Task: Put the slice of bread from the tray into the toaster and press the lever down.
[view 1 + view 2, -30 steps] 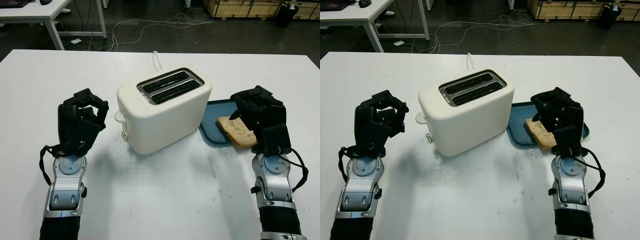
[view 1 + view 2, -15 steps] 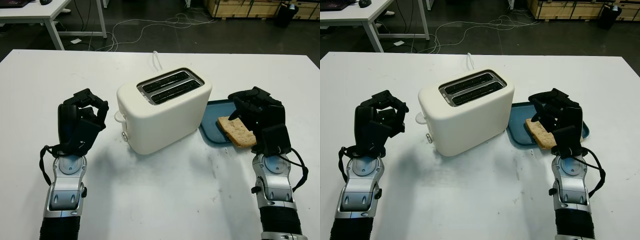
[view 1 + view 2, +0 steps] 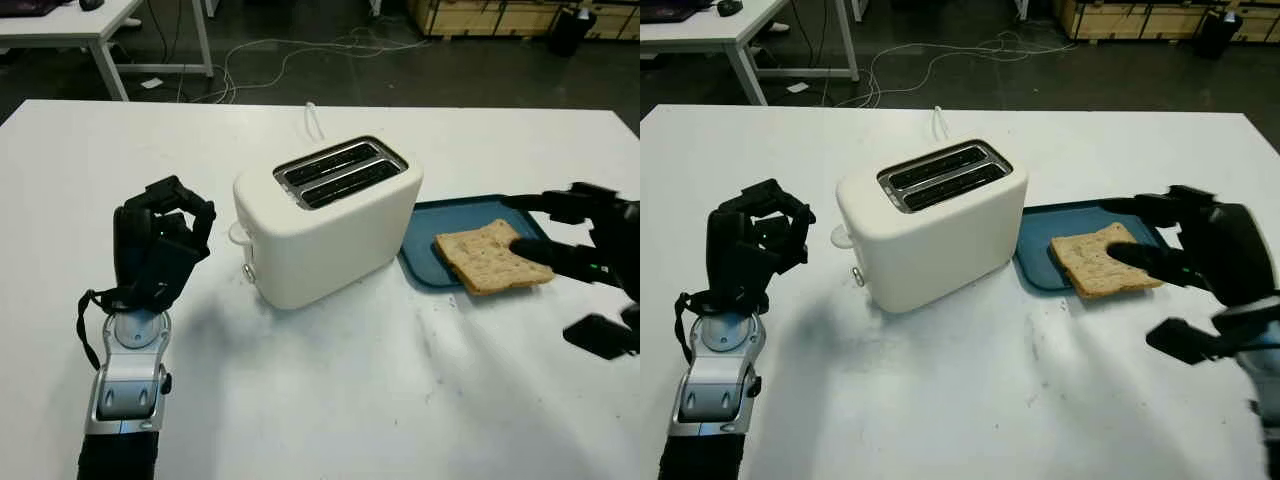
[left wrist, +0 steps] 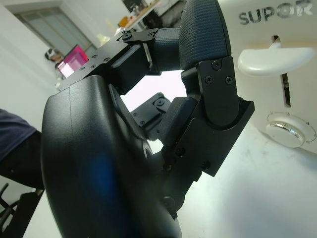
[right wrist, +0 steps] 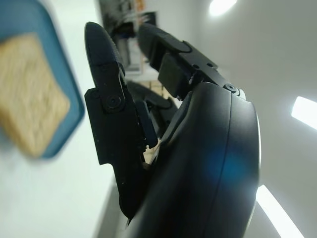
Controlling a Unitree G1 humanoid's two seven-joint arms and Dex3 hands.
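Note:
A cream two-slot toaster [image 3: 330, 220] stands mid-table, its white lever [image 4: 275, 57] up on the end facing my left hand, above a round knob [image 4: 290, 131]. The slice of bread [image 3: 485, 255] lies flat on the blue tray [image 3: 425, 235] right of the toaster. My right hand [image 3: 545, 270] is open at the tray's right side, fingers pointing toward the bread, one finger across its right edge; contact cannot be told. The right wrist view shows the bread [image 5: 27, 94] beyond the fingers. My left hand [image 3: 165, 215] is curled, holding nothing, upright left of the toaster.
A white power cable [image 3: 315, 118] runs from behind the toaster to the table's far edge. Beyond the table lie floor cables, another white table [image 3: 60, 20] at the back left and wooden crates [image 3: 480, 15] at the back right.
My right hand has swung out to the right and spread open, uncovering the bread it was curled over. The left hand, the toaster and the tray have stayed put.

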